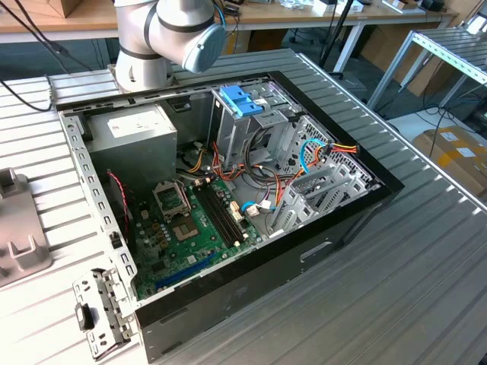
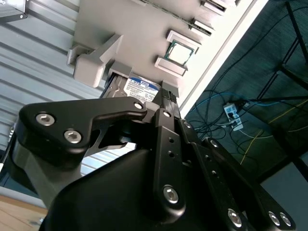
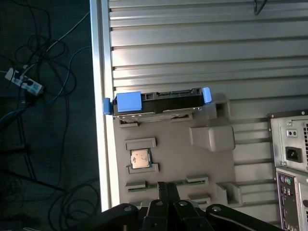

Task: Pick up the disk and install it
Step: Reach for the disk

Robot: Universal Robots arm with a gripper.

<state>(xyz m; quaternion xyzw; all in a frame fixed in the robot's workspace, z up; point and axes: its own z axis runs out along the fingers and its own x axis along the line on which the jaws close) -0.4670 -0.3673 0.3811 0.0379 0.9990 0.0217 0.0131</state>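
Note:
The disk [image 3: 159,102] stands on its long edge in a slot of a grey holder plate [image 3: 211,159], with its light-blue frame showing at both ends. In the second wrist view its white label [image 2: 140,87] shows just past the fingertips. My gripper [image 3: 167,185] is black and hovers over the holder plate, a short way from the disk and not touching it. Its fingers lie close together with nothing between them, as the second wrist view [image 2: 166,94] also shows. The open computer case [image 1: 358,205] lies on the table in the exterior view, and its drive cage has blue tabs [image 1: 242,99].
A processor chip [image 3: 140,158] sits in another pocket of the holder plate. The table's edge [image 3: 98,96] runs right beside the disk, with floor cables beyond it. The case's rear panel [image 3: 291,159] is on the other side. A grey power supply [image 1: 141,133] fills one corner of the case.

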